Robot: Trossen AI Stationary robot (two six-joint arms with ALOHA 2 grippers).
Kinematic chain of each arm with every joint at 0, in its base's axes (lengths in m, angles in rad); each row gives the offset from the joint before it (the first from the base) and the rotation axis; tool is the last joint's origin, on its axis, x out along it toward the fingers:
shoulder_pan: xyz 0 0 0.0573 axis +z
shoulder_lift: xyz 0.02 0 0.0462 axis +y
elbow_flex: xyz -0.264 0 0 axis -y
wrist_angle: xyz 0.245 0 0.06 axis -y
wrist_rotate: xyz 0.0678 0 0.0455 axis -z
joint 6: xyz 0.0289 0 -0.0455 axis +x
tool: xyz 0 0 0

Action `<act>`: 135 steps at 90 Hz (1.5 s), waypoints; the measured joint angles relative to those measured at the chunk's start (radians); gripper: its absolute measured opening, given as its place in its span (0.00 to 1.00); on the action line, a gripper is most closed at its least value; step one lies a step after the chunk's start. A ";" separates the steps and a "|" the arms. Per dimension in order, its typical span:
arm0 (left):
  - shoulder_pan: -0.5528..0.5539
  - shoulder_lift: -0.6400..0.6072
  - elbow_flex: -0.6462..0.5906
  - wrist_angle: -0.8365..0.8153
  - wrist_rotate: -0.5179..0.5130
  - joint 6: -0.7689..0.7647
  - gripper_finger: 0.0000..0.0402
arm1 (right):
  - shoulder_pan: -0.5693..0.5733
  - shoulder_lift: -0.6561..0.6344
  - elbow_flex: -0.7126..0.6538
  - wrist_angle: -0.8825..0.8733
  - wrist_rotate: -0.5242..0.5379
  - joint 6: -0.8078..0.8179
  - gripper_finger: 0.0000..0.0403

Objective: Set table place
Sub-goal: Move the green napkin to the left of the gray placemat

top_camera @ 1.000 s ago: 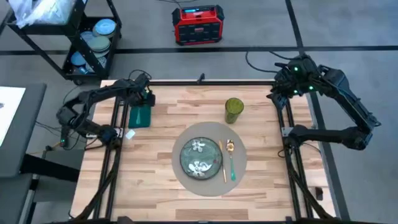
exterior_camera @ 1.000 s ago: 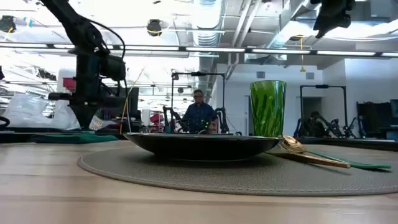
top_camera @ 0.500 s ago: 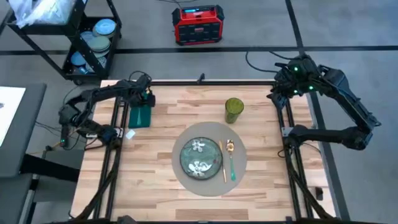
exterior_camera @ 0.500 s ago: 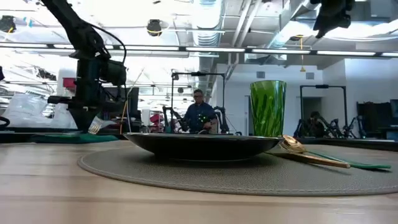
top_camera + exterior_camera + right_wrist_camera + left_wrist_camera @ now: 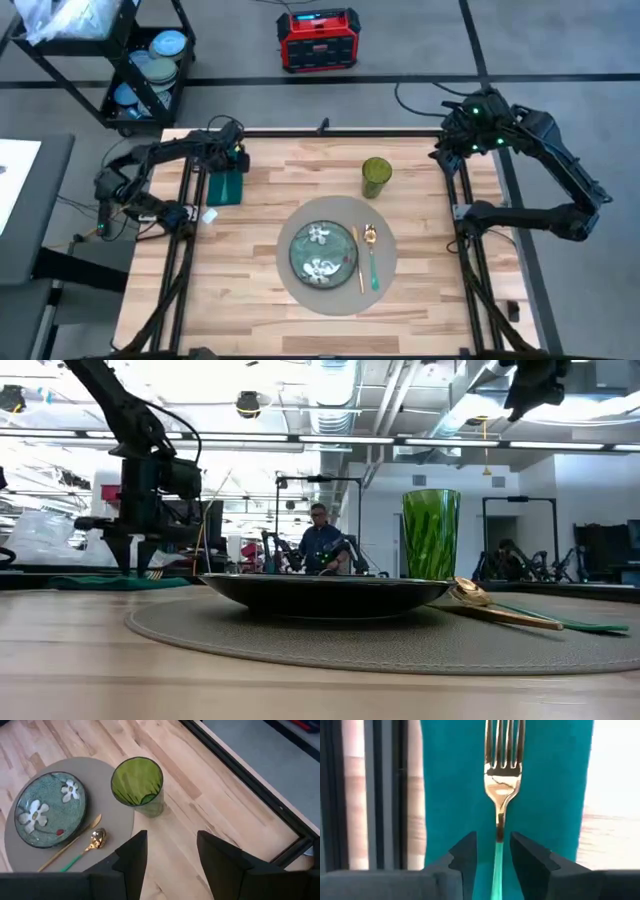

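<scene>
Item count on the table: one placemat, one plate, one glass, one napkin, one fork, one spoon, and one gold utensil between plate and spoon.

The placemat lies at the table's centre, slightly toward the near edge. The plate sits on it, left of centre. The gold utensil and the spoon lie side by side on the mat's right part, just beside the plate. The glass stands upright off the mat, near its far right rim.

The napkin lies at the far left corner, beside the left rail. The fork rests on it, lengthwise.

Left gripper: positioned over the napkin, fingers partly open, one on each side of the fork handle with narrow gaps. Contact with the handle cannot be confirmed. The handle's end is cut off in the left wrist view. In the high view the fork is hidden under the gripper.

Right gripper: raised above the far right corner, fingers wide apart, holding nothing.

In the low view the plate hides most of the mat's far side, and the gold utensil cannot be identified further.

Open surface: the near edge strip, the strip left of the mat, and the strip right of it. A person sits in the room beyond the table.
</scene>
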State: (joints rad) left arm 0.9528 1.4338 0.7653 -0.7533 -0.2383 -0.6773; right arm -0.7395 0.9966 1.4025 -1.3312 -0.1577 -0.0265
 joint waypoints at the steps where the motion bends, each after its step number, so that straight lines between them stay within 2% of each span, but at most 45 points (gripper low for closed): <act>1: -0.002 -0.003 0.003 0.001 0.001 0.000 0.25 | 0.000 0.000 0.000 0.000 0.000 0.000 0.40; 11: -0.039 -0.032 0.021 -0.003 0.001 -0.001 0.20 | 0.000 0.000 0.000 0.000 0.000 0.000 0.40; 22: -0.097 -0.053 0.023 -0.031 -0.001 -0.020 0.04 | 0.000 0.000 0.000 0.000 0.002 0.001 0.40; 32: -0.147 -0.054 0.017 -0.053 -0.002 -0.023 0.01 | 0.000 0.000 0.000 0.000 0.004 0.001 0.40; 54: -0.195 -0.053 -0.068 -0.023 -0.033 -0.118 0.00 | 0.000 0.000 0.000 0.001 0.006 0.003 0.40; 71: -0.228 -0.053 -0.129 0.050 -0.018 -0.166 0.00 | 0.000 0.000 0.000 0.001 0.008 0.011 0.40; 86: -0.304 -0.058 -0.172 0.088 -0.032 -0.253 0.00 | 0.000 0.000 0.000 0.001 0.008 0.028 0.40; 116: -0.561 -0.056 -0.185 0.084 0.014 -0.520 0.00 | 0.000 0.000 0.000 0.000 0.005 0.029 0.40; 135: -0.794 -0.055 -0.186 0.089 0.046 -0.749 0.00 | 0.000 -0.002 0.000 0.000 0.001 0.029 0.40</act>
State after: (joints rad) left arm 0.1585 1.3788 0.5798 -0.6640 -0.1925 -1.4258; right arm -0.7391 0.9951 1.4025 -1.3315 -0.1570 0.0025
